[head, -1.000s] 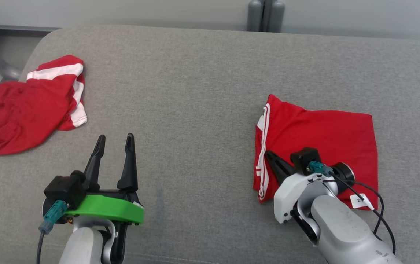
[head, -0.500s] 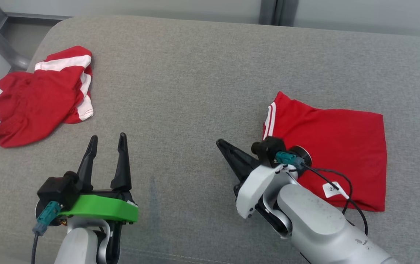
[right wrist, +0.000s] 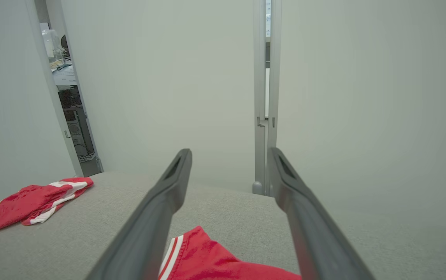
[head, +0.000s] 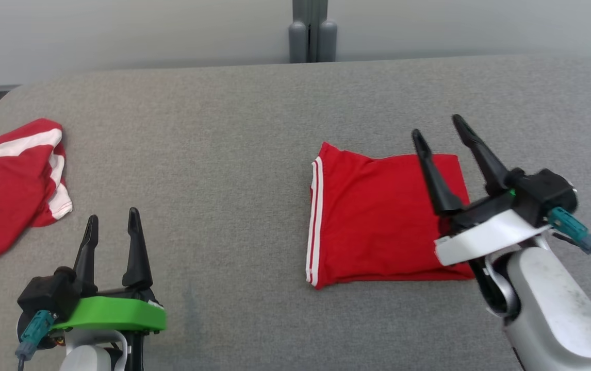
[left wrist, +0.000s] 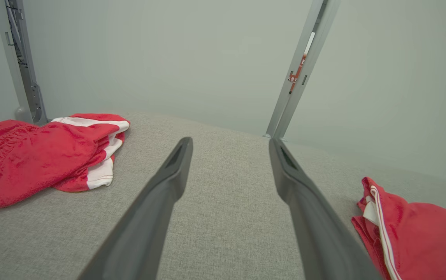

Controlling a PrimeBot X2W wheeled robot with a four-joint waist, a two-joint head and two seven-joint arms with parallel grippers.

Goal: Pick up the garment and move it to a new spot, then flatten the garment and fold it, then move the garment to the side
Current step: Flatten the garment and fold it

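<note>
A folded red fabric garment with white side stripes [head: 378, 226] lies flat right of centre on the grey cloth-covered table [head: 223, 154]. The right tool [head: 436, 126] stands over the garment's right edge, fingers spread and holding nothing. At lower left, the left tool [head: 112, 215] is also parted and empty. A crumpled red-and-white garment [head: 6, 180] lies at the left edge.

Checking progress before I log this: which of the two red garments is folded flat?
The red garment by the right gripper: a neat rectangle, thin white stripes along one edge. The other garment, far left, lies crumpled.
</note>
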